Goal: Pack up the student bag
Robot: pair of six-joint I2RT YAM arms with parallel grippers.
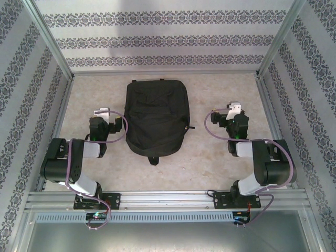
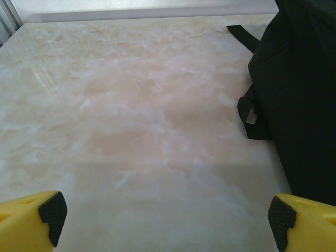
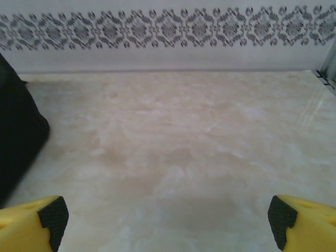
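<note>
- One student bag point(image 1: 157, 118) lies flat on the table point(image 1: 210, 168), midway between the left arm point(image 1: 63, 163) and the right arm point(image 1: 268, 168). Its long side runs away from them.
- It is black, soft cloth, creased and slack. I judge it limp and fairly light, likely to fold and drag rather than lift as one stiff piece. Nothing about it looks fragile, and the weave should give rubber pads a fair hold.
- The best places to take it, to my eye, are the small loop point(image 1: 152, 160) at the bag's near end, the strap loop point(image 2: 251, 118) on the bag's left edge, or a raised seam. A flat panel offers little to pinch.
- The fabric is too dark for me to tell whether its zips are open or closed.
- The left gripper point(image 2: 168, 218) hovers just left of the bag, jaws spread wide over bare table and holding nothing.
- The right gripper point(image 3: 168, 215) sits to the right of the bag, a little farther off, equally wide and empty.
- Counted: one bag, two loops I can make out on it, two arms, two grippers.
</note>
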